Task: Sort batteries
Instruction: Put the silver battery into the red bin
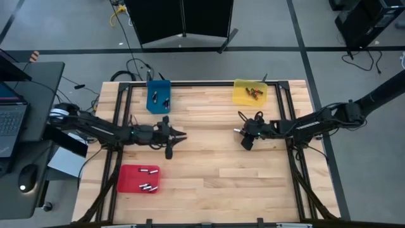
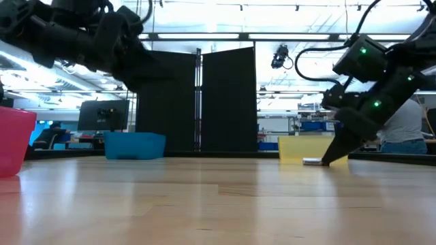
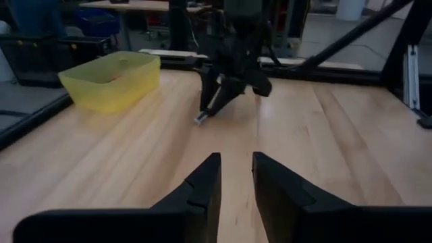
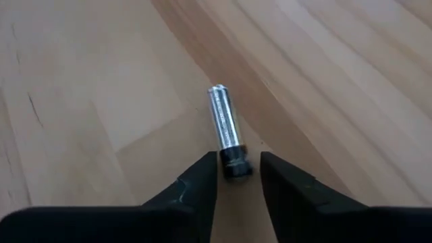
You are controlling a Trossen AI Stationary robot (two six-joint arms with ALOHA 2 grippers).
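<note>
One silvery battery point(image 4: 224, 121) with a black end lies flat on the wooden table, right of centre, and shows as well in the low view point(image 2: 312, 161). My right gripper point(image 4: 238, 162) slants down over it, open, one finger on either side of the black end point(image 4: 235, 160). My left gripper point(image 3: 236, 177) hangs open and bare above the table's left-centre point(image 1: 180, 135), pointing toward the right arm. More batteries lie in the blue tray point(image 1: 158, 96), the yellow tray point(image 1: 249, 92) and the red tray point(image 1: 138, 178). My right gripper stands astride the battery's black end, fingers coming down at a slant and lying along the battery. A thin gap shows beside one finger point(image 4: 277, 177); whether the other finger touches, I cannot tell. The battery rests flat on the table.
The blue tray stands at the far left, the yellow tray at the far right, the red tray at the near left. Black frame rails point(image 1: 120, 114) run along both sides of the table. Bare wood lies between the two arms and along the near edge.
</note>
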